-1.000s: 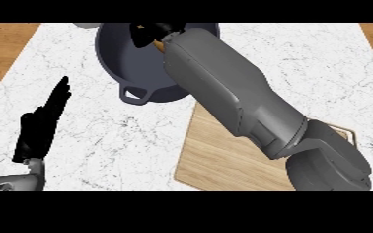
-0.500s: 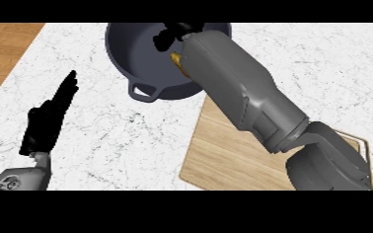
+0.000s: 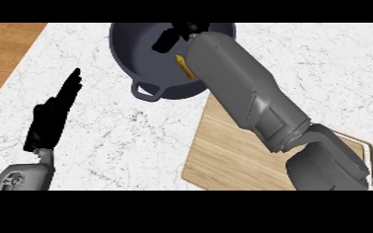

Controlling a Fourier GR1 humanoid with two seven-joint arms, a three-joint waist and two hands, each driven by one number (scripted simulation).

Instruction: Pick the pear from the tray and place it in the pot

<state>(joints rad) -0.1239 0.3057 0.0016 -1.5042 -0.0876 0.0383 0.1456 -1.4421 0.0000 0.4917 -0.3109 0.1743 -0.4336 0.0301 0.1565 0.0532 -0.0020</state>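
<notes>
The pear (image 3: pixel 184 67) lies in the pot (image 3: pixel 134 54), half hidden by my forearm. My right robot hand (image 3: pixel 178 33) hovers above, fingers spread, holding nothing. My left robot hand (image 3: pixel 51 118) rests open. I judge only withdrawing remains.

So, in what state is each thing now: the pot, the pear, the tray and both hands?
pot: upright on the counter, no lid.
pear: inside the pot; only a yellow part shows beside the right forearm.
tray: flat on the counter, partly hidden by the right forearm.
left hand: open, fingers straight, resting at the view's left.
right hand: over the pot's inside; open or shut cannot be told.
</notes>
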